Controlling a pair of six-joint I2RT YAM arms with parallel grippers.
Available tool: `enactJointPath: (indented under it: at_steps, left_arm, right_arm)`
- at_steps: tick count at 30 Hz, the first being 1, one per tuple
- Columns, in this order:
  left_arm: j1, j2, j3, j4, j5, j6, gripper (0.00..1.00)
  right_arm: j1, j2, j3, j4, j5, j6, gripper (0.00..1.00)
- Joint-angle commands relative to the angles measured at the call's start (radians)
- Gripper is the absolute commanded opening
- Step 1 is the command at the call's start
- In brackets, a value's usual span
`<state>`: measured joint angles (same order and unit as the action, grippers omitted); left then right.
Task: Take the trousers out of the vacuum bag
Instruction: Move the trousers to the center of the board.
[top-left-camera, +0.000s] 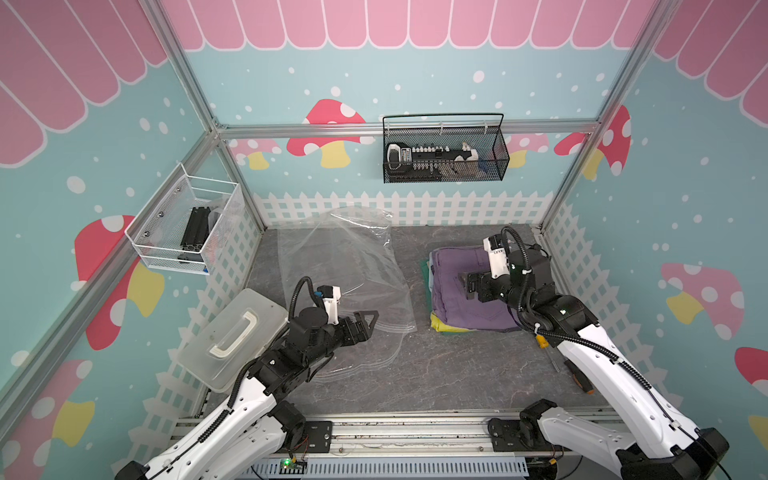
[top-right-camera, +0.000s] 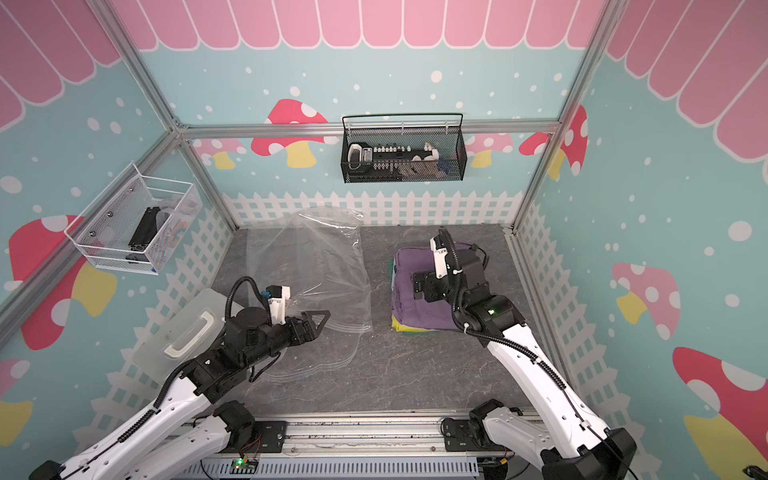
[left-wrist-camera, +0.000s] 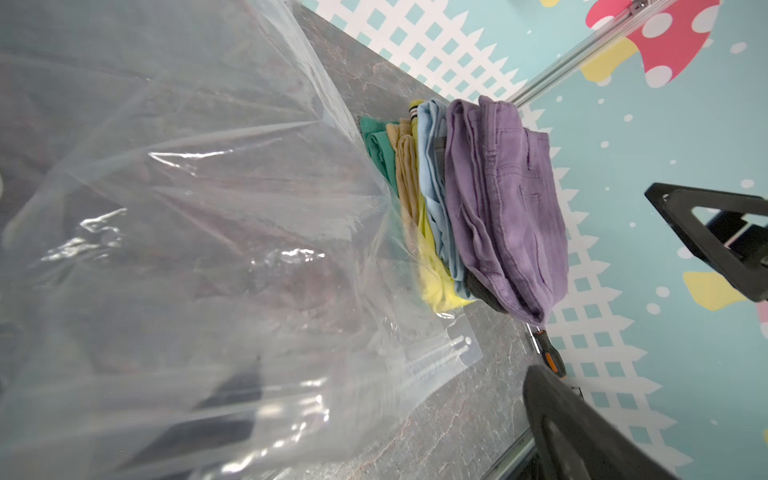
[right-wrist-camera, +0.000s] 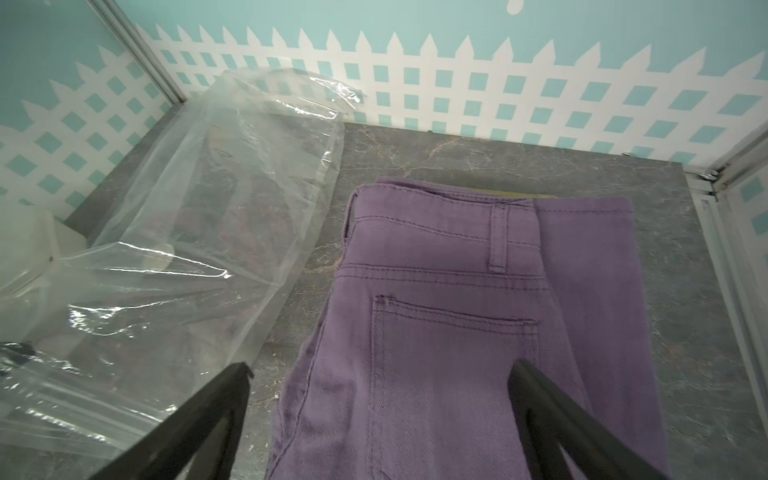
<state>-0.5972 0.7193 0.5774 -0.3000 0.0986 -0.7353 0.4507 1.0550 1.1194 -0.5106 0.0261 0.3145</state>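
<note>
The grey worktop (top-left-camera: 457, 374) carried the clear vacuum bag (top-left-camera: 345, 266), crumpled and empty on its left side. The folded trousers (top-left-camera: 465, 311) were stacked outside it to the right, purple pair on top. The right pincer (top-left-camera: 463, 284) hung spread apart over the stack. The left pincer (top-left-camera: 371, 322), also apart, hovered near the bag's zip edge, gripping nothing.

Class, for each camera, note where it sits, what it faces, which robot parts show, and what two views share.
Top views: high at the front, looking down on vacuum bag and trousers; left arm, right arm, left gripper, right gripper show.
Left wrist: on left arm, facing across the bag to the trousers' edges; fingers show.
Right wrist: on right arm, above purple pair; fingers show.
Shared: both wrist views show bag, trousers.
</note>
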Motion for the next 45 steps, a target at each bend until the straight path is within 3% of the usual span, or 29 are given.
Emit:
enactJointPath:
  at_steps: [1,7,13,18,22,31,34,37,42,45]
  left_arm:
    - [-0.006,-0.041,0.033,-0.048,0.08,0.041,0.99]
    - [-0.007,-0.108,0.044,-0.09,0.128,0.057,0.99]
    - [-0.007,-0.155,0.087,-0.207,0.082,0.031,0.99]
    - [-0.008,-0.147,0.12,-0.28,0.158,0.086,0.99]
    - [-0.008,-0.149,0.15,-0.348,0.105,0.108,0.99]
    - [-0.008,-0.16,0.172,-0.35,0.066,0.091,0.98]
    - [-0.008,-0.169,0.173,-0.35,0.003,0.115,0.99]
    - [-0.008,-0.181,0.17,-0.336,-0.099,0.145,0.99]
    - [-0.007,-0.17,0.154,-0.327,-0.166,0.194,0.99]
    - [-0.007,-0.17,0.129,-0.335,-0.178,0.191,0.99]
  right_arm:
    - [-0.006,0.009,0.044,0.003,-0.132,-0.006,0.98]
    - [-0.006,0.001,0.07,-0.008,-0.29,-0.002,0.98]
    - [0.003,0.016,0.092,-0.03,-0.396,0.05,0.94]
    - [0.023,0.033,0.056,-0.03,-0.44,0.078,0.85]
    - [0.058,0.049,0.011,-0.021,-0.443,0.076,0.78]
    - [0.18,0.059,-0.077,-0.008,-0.3,0.061,0.72]
    - [0.178,-0.007,-0.146,0.036,-0.231,0.045,0.84]
    - [0.179,-0.061,-0.179,0.035,-0.085,0.008,0.92]
    - [0.177,-0.133,-0.212,0.031,-0.005,0.02,0.98]
    - [0.177,-0.159,-0.204,-0.074,0.107,0.081,0.99]
